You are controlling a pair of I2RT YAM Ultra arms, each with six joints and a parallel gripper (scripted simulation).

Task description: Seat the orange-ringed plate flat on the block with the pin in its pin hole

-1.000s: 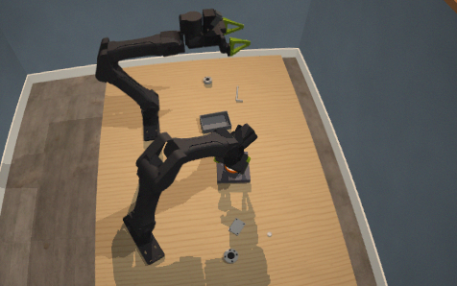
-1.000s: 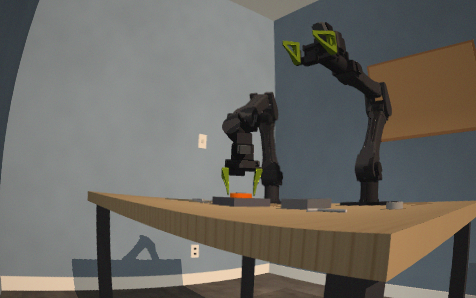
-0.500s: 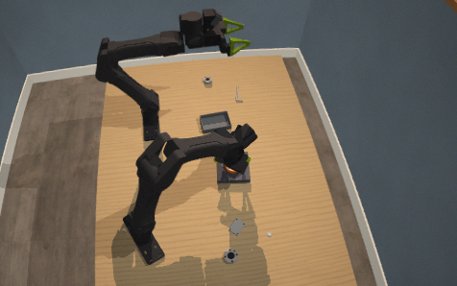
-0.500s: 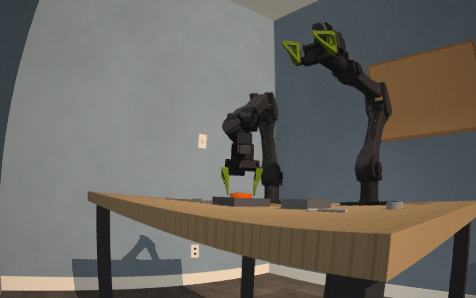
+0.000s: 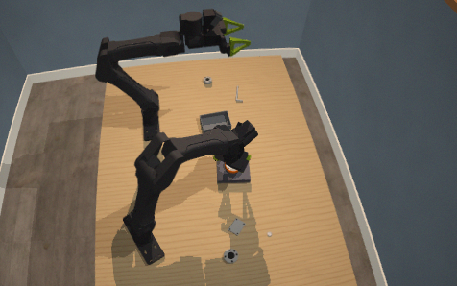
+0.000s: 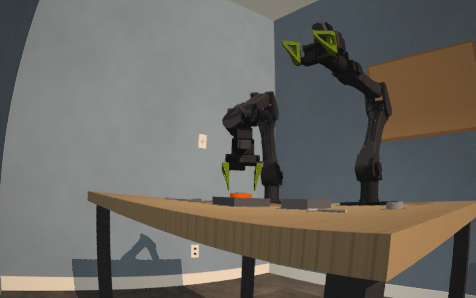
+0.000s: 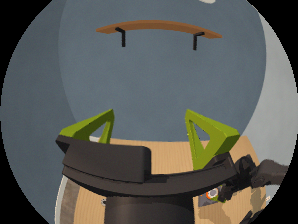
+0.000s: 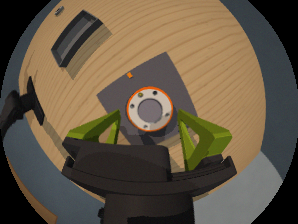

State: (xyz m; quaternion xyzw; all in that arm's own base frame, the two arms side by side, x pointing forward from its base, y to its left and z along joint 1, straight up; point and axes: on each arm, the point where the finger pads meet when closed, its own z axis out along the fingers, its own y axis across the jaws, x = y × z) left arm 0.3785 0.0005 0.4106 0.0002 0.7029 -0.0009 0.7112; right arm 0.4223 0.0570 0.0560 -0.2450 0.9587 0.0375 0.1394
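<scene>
The orange-ringed plate lies flat on the dark grey block (image 8: 145,99), its big centre hole over the post. It also shows in the exterior view (image 6: 240,195) as a thin orange disc on the block (image 6: 241,201). My right gripper (image 6: 242,175) is open and hangs just above the plate, one green finger on each side, clear of the rim. In the top view the right arm covers most of the plate (image 5: 230,168). My left gripper (image 5: 236,35) is open and empty, raised high over the table's far edge.
A dark tray (image 5: 215,121) stands behind the block. A small grey fitting (image 5: 207,81) and an L-shaped key (image 5: 238,94) lie farther back. A grey square plate (image 5: 236,226), a round flange (image 5: 230,256) and a small white piece (image 5: 269,234) lie near the front.
</scene>
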